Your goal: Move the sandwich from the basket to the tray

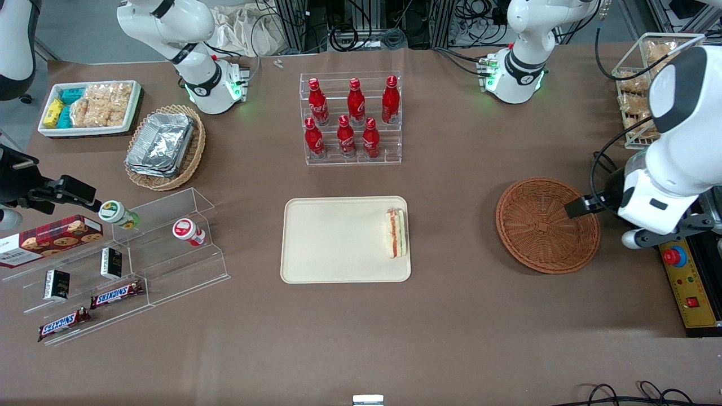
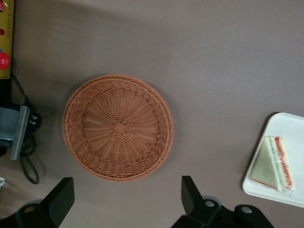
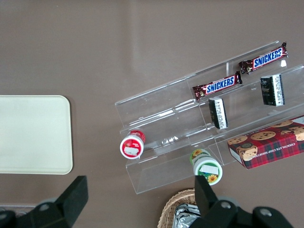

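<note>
The sandwich (image 1: 396, 233) lies on the cream tray (image 1: 338, 242), against the rim at the tray's end toward the working arm. It also shows in the left wrist view (image 2: 274, 164), on the tray (image 2: 289, 128). The round reddish-brown basket (image 1: 541, 225) (image 2: 118, 127) is empty. My left gripper (image 1: 581, 206) (image 2: 127, 190) is open and empty. It hangs above the basket's edge on the working arm's side, well clear of the sandwich.
A clear rack of red bottles (image 1: 351, 118) stands farther from the camera than the tray. A stepped acrylic shelf (image 1: 169, 254) with snacks, a tan basket of foil containers (image 1: 163, 145) and a white snack bin (image 1: 90, 107) lie toward the parked arm's end. A control box (image 1: 685, 276) sits beside the basket.
</note>
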Controlling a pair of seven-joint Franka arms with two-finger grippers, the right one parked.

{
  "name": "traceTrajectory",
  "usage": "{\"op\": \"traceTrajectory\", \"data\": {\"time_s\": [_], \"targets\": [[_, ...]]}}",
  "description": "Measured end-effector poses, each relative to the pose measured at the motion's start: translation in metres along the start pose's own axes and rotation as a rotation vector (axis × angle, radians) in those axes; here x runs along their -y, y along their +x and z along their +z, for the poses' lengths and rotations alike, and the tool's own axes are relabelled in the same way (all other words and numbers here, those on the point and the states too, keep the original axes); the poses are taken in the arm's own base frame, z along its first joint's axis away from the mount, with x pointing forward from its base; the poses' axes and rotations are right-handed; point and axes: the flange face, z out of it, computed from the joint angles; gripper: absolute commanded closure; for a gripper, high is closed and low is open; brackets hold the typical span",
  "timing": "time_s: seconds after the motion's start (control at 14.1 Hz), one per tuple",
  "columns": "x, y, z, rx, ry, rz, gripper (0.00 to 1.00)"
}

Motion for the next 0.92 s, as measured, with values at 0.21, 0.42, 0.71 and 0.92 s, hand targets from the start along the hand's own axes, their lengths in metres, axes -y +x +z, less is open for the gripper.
{"op": "traceTrajectory", "data": {"time_s": [0.21, 0.42, 0.71, 0.92], "targets": [[-0.001, -0.004, 0.004, 0.009, 0.007, 0.011, 0.00], [0.000, -0.009, 0.011, 0.017, 0.019, 0.010, 0.00], [0.020, -0.025, 0.023, -0.004, 0.042, 0.016, 0.00], [0.033, -0.031, 0.015, 0.004, 0.053, 0.132, 0.00]]}}
